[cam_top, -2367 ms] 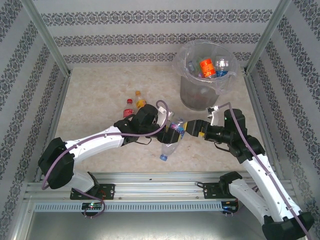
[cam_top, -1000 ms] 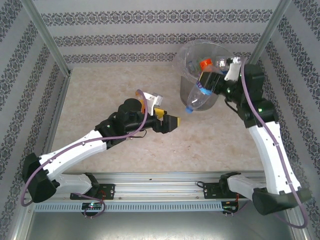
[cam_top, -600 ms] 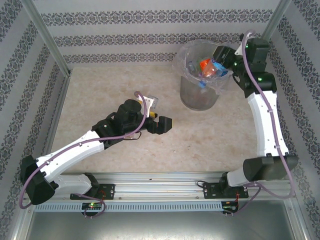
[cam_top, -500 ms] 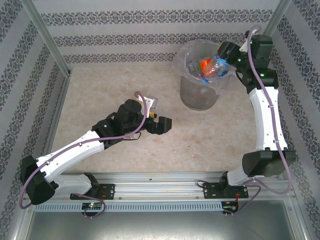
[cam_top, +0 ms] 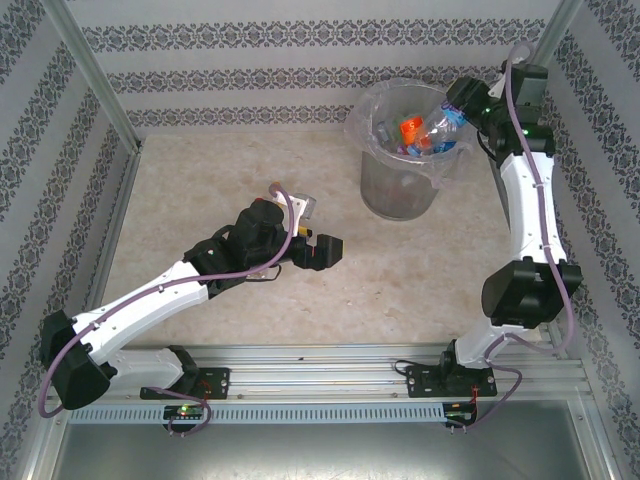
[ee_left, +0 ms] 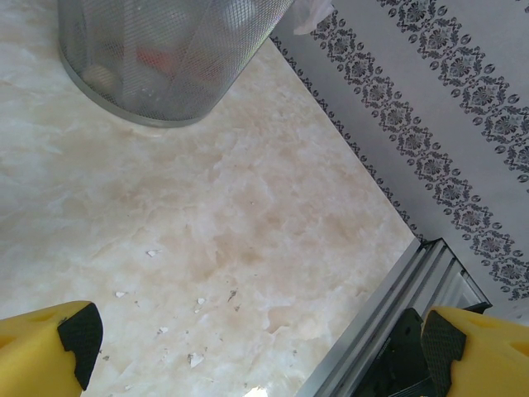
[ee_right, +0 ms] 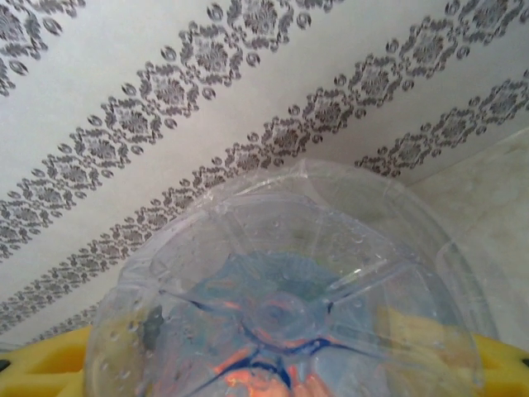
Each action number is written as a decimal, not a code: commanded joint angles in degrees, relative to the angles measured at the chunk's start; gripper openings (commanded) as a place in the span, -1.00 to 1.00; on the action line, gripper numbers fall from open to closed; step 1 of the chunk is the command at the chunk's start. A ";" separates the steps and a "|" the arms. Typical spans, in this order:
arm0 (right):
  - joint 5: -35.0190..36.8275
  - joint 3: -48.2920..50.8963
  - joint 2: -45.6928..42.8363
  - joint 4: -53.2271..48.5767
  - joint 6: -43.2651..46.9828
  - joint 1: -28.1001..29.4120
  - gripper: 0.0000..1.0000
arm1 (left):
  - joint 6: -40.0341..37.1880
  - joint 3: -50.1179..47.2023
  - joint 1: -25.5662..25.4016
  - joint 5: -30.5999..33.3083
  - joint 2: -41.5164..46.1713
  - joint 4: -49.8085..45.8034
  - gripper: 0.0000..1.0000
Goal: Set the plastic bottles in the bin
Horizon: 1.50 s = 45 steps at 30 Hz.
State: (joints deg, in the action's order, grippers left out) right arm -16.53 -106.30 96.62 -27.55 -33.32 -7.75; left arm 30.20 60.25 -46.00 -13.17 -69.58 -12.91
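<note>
Your right pincer [cam_top: 453, 107] is lifting farther over the bin [cam_top: 395, 192], still gripping a clear bottle [cam_top: 436, 124] above its far-right rim; your left pincer [cam_top: 327, 250] is hovering wide open, empty, over the desk [cam_top: 200, 200].

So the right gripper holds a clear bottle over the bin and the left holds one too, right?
No, the left gripper is open and empty, as the left wrist view shows. The right gripper holds a clear bottle over the bin.
</note>
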 commanded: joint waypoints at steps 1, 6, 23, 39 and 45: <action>-3.34 2.12 -0.81 1.47 -0.60 -0.11 0.34 | -1.35 -0.79 1.05 1.09 0.17 -1.55 1.00; -2.64 2.22 -0.92 -0.97 1.10 -0.21 0.63 | -2.29 -0.96 1.41 3.25 1.21 -3.30 1.00; 5.18 5.21 -14.09 -10.72 7.17 -0.68 0.87 | -3.10 -0.51 3.99 9.64 3.08 -13.41 1.00; -0.77 42.92 -44.92 -9.87 8.13 22.45 0.96 | 7.30 6.55 14.23 12.81 -14.03 -19.40 0.99; 0.94 51.83 -50.93 -8.57 5.03 28.76 0.96 | 10.64 14.10 15.58 14.05 -25.08 -21.95 0.97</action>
State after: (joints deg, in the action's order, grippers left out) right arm -16.56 -57.01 47.33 -37.47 -26.65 19.33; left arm 37.78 71.46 -31.64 -0.97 -91.37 -31.83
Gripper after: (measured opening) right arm 0.981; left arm 0.988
